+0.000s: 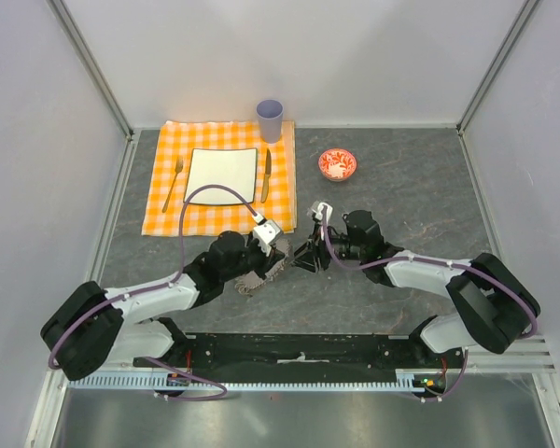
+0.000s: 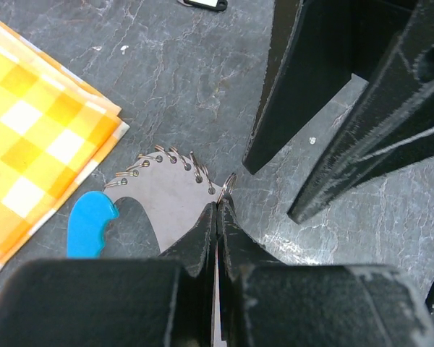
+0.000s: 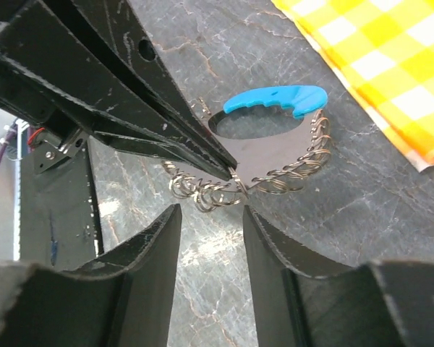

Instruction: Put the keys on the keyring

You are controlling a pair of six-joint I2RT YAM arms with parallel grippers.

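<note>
So your left end effector pinches the keyring steady for the half-open, empty right end effector beside it.

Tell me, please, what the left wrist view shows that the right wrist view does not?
Only the left wrist view: a small black flat object, cut off at the top edge, on the dark marbled table. Only the right wrist view: the full loop of the keyring, grey wire coil closed by a bright blue curved plastic segment. Both: part of that keyring, the left claw shut on its coil, the right claw open beside it, the orange-and-white checked cloth and the table.
</note>
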